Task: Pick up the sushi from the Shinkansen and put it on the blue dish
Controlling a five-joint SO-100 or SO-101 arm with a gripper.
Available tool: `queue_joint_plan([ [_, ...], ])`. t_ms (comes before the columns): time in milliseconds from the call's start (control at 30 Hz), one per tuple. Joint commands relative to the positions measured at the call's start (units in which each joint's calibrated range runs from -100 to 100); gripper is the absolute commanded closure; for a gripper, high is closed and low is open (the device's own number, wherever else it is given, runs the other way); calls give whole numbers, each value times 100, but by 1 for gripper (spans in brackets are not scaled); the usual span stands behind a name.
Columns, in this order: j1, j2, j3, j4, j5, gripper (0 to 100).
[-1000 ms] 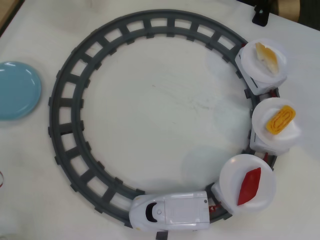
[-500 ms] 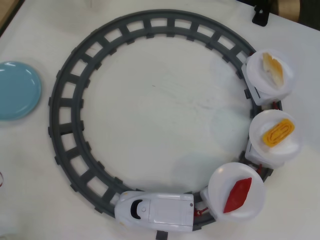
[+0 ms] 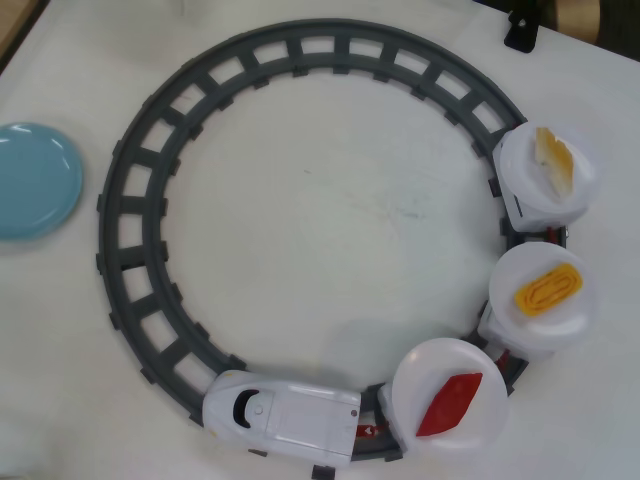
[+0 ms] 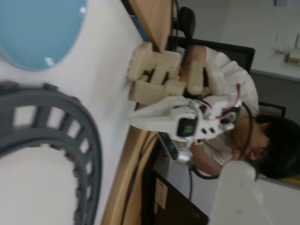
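Sushi (image 3: 449,404) rides a plate behind the Shinkansen (image 3: 281,419); fingers' state can't be told.
Time the descent onto its long sides, then carry to the dish (image 3: 35,180).

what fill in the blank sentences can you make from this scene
The red sushi lies on the plate right behind the ____ of the Shinkansen.
The blue dish sits at the ____ edge of the overhead view, outside the grey track.
The plate carrying the yellow omelette piece is the ____ of three.

Missing words: engine; left; middle
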Motion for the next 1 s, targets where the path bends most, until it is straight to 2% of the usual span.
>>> queue_joint_plan([
  [0,167,953,-1427,-156,40,79],
  [233,264,2786,-3501,532,370,79],
  [533,484,4321,-4385,2434,1128,79],
  [733,1857,4511,-4863,3411,1782,79],
  [967,4067,4511,-5007,3742,2776,79],
])
